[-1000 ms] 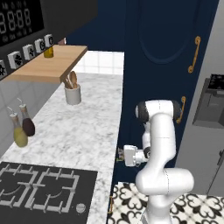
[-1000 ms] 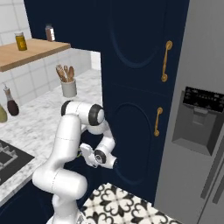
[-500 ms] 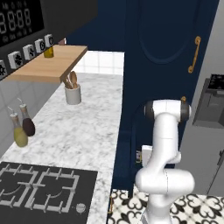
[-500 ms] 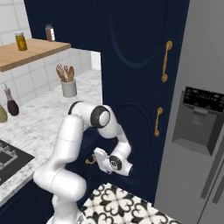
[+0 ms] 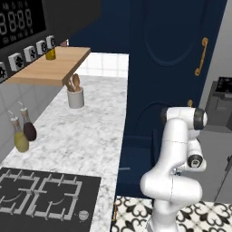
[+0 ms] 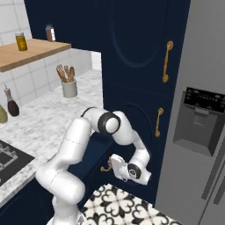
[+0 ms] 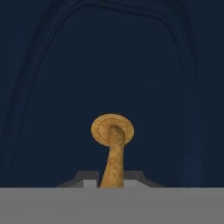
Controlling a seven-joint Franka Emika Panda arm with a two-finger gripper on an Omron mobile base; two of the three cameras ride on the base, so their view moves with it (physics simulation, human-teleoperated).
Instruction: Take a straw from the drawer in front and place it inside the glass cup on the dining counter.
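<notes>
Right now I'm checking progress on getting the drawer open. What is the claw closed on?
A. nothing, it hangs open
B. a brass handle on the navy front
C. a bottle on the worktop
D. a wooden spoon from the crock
B: in the hand view the claw is shut on the brass handle, which rises between its tips to a round mount on the navy front.

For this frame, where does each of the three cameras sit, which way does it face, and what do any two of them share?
Left base view: behind the arm to its left, looking forward and down at the marble worktop; the white arm rises at lower right.
Right base view: behind to its right, facing the navy cabinets; the arm bends low, claw at a brass handle.
Hand view: on the hand, facing a navy panel; the claw is shut on the brass handle.
Both base views share the utensil crock.
</notes>
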